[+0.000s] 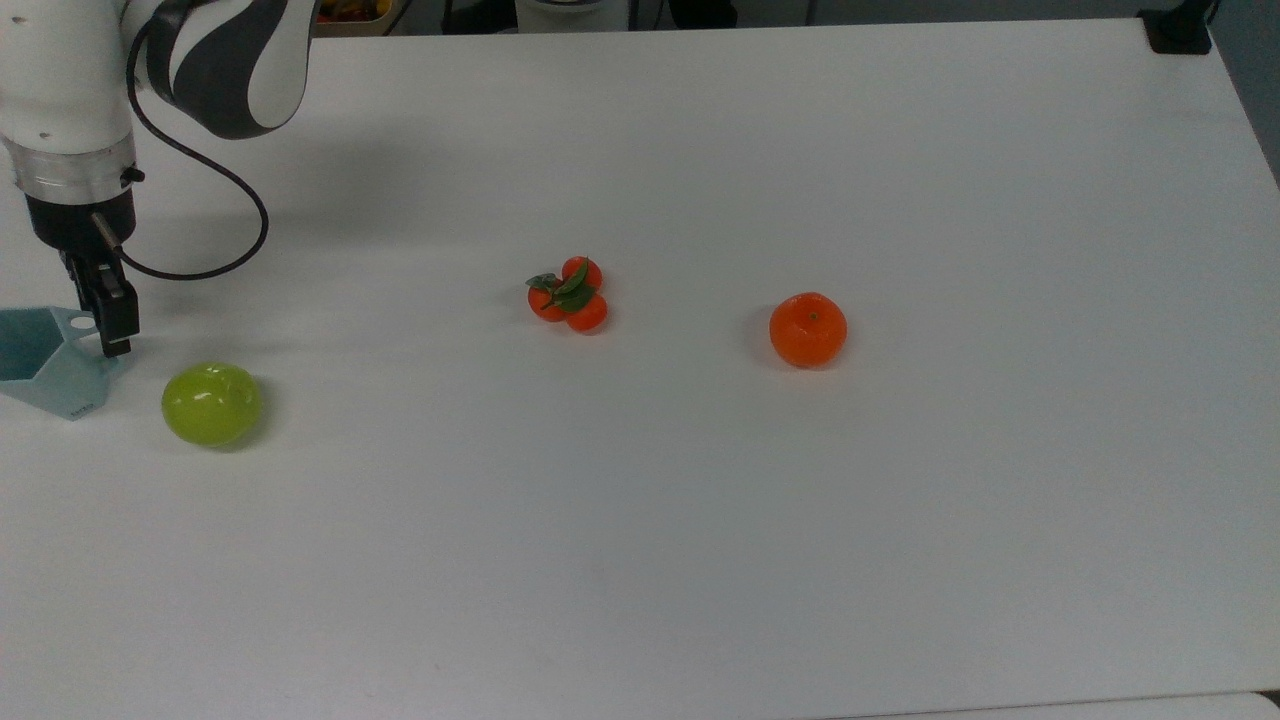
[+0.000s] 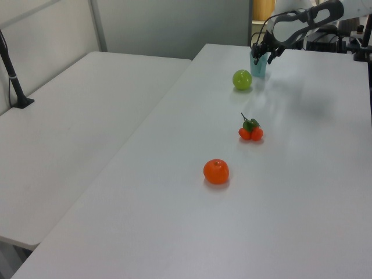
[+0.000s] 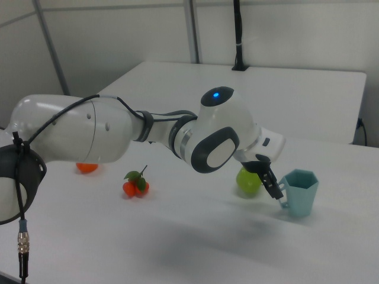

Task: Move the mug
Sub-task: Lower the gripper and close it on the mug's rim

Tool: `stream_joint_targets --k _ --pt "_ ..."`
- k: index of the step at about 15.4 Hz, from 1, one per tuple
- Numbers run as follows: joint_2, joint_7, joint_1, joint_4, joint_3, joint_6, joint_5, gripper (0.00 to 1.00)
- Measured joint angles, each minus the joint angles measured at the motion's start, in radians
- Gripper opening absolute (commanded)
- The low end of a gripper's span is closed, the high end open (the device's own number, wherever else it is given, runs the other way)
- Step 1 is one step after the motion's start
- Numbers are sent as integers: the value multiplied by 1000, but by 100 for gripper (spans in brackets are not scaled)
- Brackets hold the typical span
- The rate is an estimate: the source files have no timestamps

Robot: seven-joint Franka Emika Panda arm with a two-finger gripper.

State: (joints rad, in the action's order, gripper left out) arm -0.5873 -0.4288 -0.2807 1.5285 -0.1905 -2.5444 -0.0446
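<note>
The pale blue-green faceted mug is standing upright at the top view's left tabletop edge; the fingers are hovering at its small handle, partly open.

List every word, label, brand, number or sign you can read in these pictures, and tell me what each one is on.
No text can be read anywhere.
Pale blue-green faceted mug: a small dark mark low on its side in the top view, too small to read.
White robot arm: a lit blue dot, no lettering.
Green apple, cluster of small red fruits, orange mandarin, white table: unmarked.
</note>
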Motion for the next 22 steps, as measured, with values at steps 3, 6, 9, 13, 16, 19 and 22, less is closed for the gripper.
stream_joint_targets --k 3,6,9,13,16,19,22 --pt "-20 0 -2 -4 0 -19 0 64" --pt "-33 0 -2 -7 0 -38 0 64" --pt "-38 0 -2 -7 0 -40 0 64" --pt "-57 0 -2 -7 0 -94 0 63" --pt "-64 0 -2 -7 0 -101 0 58" --pt "-66 0 -2 -7 0 -101 0 44" --pt "-69 1 -2 -7 0 -101 2 19"
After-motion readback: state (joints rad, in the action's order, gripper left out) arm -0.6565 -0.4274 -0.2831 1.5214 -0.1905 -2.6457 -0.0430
